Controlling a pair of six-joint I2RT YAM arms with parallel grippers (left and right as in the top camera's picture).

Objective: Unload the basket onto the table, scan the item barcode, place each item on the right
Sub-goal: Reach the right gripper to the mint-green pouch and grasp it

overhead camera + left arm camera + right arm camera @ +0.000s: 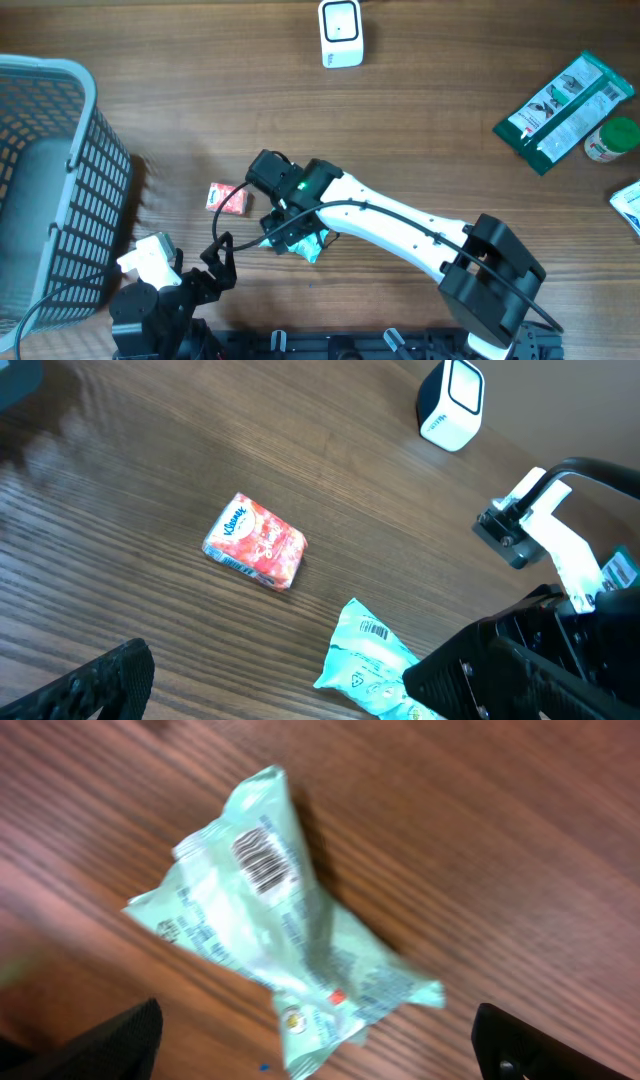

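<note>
Right tool (315, 1045) over packet (285, 935), barcode (262, 862) up

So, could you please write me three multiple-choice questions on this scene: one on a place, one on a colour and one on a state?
1. From overhead, where is the tissue pack relative to the crumpled packet?
A. on top of it
B. to its left, apart
C. to its right, touching

2. What colour is the crumpled packet?
A. pale green
B. red
C. black

3. How does the right pincer stand?
A. shut on the packet
B. shut on nothing
C. open

Answers: B, bare table shows between them; A, its wrapper is mint-toned; C, its fingers stand wide apart, either side of the lying packet.
</note>
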